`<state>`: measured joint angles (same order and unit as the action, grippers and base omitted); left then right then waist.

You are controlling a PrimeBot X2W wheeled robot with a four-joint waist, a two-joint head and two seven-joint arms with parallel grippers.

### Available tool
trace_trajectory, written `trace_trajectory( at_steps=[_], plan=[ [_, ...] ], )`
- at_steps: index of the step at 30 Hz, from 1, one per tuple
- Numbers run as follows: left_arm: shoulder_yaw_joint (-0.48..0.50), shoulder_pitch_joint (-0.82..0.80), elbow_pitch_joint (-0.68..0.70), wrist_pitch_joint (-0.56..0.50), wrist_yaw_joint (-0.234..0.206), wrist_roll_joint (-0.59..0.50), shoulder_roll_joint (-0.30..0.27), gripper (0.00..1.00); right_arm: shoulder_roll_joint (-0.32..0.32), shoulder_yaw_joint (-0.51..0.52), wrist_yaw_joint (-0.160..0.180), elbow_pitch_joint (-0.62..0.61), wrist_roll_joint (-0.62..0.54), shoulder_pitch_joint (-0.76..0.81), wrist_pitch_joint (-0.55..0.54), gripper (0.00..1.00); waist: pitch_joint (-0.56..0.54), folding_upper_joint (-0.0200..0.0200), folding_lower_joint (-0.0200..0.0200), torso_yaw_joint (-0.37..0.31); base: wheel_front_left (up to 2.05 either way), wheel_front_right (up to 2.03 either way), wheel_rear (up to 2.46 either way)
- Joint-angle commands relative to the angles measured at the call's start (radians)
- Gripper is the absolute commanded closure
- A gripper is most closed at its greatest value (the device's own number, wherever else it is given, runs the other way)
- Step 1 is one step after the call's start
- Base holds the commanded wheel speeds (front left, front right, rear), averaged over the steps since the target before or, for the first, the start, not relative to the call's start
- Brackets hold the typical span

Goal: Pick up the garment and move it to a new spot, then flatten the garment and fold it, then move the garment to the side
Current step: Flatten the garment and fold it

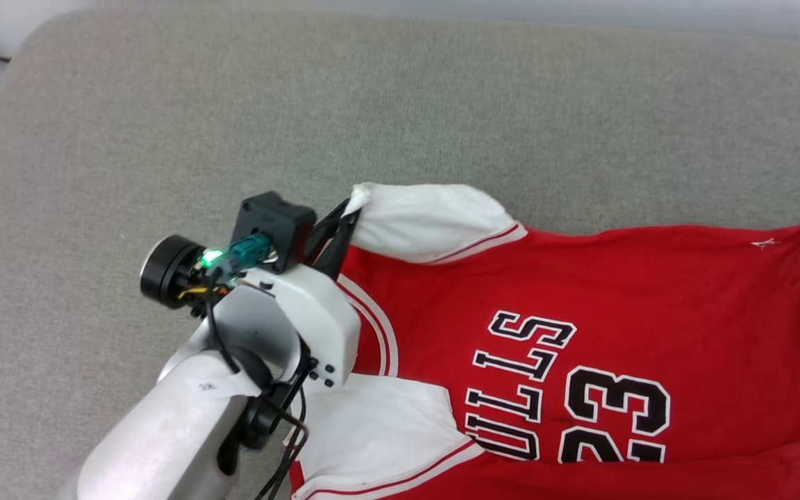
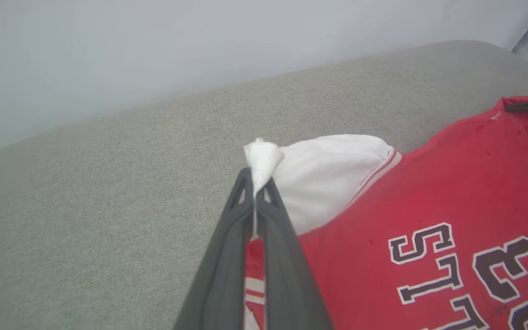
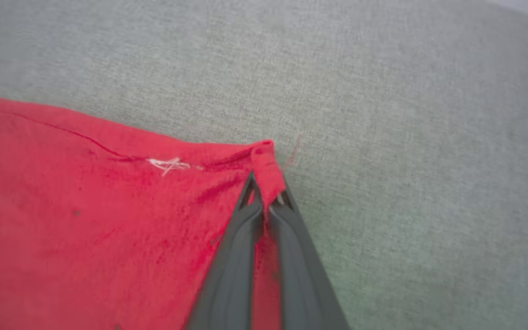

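Folding step, by my judgement. Left pincer (image 2: pixel 255 195) pinches the white sleeve tip of the garment (image 1: pixel 622 278); right pincer (image 3: pixel 266 201) pinches its red hem corner. Next: carry the pincers toward the near side and fold the far part over the garment.

The worktop (image 1: pixel 164 125) lies bare across its far half and its whole left side, open to a pass from above; the garment (image 1: pixel 580 278) covers the near right; the left gripper (image 2: pixel 255 188), jaws pinched on a white sleeve tip, and its pale forearm (image 1: pixel 185 417) block the near left; the right gripper (image 3: pixel 266 204), jaws clamped on a red corner, stands at the garment's right end; a pale wall (image 2: pixel 154 55) closes off the far edge.
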<state>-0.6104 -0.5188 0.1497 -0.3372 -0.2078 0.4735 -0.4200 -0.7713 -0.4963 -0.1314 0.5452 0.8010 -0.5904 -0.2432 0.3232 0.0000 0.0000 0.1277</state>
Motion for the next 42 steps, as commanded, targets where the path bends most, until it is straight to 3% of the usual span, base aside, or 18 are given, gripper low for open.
trace_trajectory(
  at_steps=[1,18,29,42],
  plan=[
    [0.009,0.025,-0.003,0.015,-0.009,0.010,-0.003,1.00,0.007,0.006,0.002,0.004,0.011,0.023,0.030,1.00,-0.033,0.0000,0.0000,-0.005,0.00,0.00,0.00],
    [0.027,0.302,0.011,0.098,-0.049,0.097,-0.051,1.00,0.026,0.029,0.002,-0.020,0.154,0.283,0.225,1.00,-0.186,0.0000,0.0000,-0.005,0.00,0.00,0.00],
    [0.009,0.468,-0.018,0.120,-0.070,0.128,-0.081,1.00,-0.010,0.005,0.002,-0.112,0.214,0.441,0.189,1.00,-0.220,0.0000,0.0000,-0.019,0.00,0.00,0.00],
    [-0.046,0.501,-0.103,0.098,-0.057,0.120,-0.080,1.00,-0.087,-0.042,0.002,-0.187,0.156,0.512,0.118,1.00,-0.225,0.0000,0.0000,-0.018,0.00,0.00,0.00]
  ],
)
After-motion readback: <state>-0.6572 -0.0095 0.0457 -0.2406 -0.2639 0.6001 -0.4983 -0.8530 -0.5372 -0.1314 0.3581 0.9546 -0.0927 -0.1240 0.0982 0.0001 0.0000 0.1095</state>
